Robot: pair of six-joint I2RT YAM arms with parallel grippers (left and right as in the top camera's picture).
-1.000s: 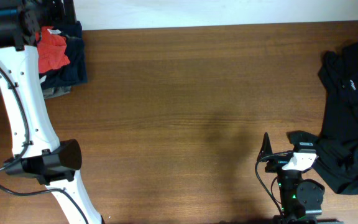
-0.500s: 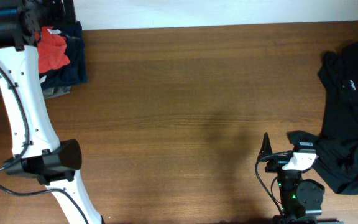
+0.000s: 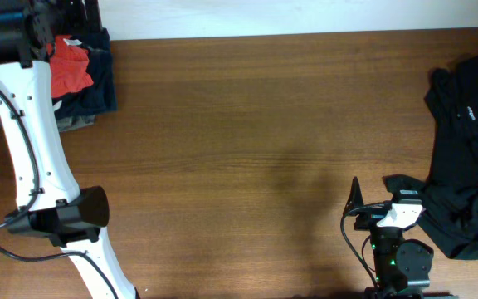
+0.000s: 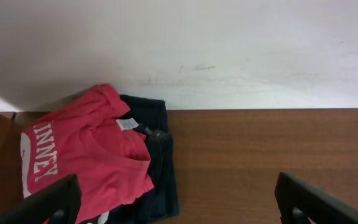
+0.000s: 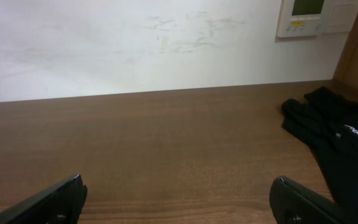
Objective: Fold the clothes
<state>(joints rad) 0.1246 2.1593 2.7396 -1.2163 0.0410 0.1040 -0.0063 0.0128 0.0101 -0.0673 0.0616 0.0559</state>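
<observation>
The orange-red T-shirt lies at the far left corner of the wooden table, bunched on top of a dark folded pile close against the white wall. The left arm reaches up that side of the table, and in its wrist view the left gripper has its two fingers spread wide with nothing between them. From that camera the shirt sits below and to the left of the gap, nearer the left-hand finger than the right-hand one, so the jaws are not centred over it. The shirt is crumpled, not spread flat. As far as its shape can be read, its longer run goes from the collar tag near the wall down toward the lower left of that view, with the white lettering along its left edge. The right gripper is likewise wide open and empty, parked at the near right edge of the table, with the loose black garment just beside it and the shirt well away across the table. The left arm is clearly the nearer one, and my judgement is that a grasp calls for shifting toward the shirt's side before descending, taking care not to catch the dark pile beneath.
</observation>
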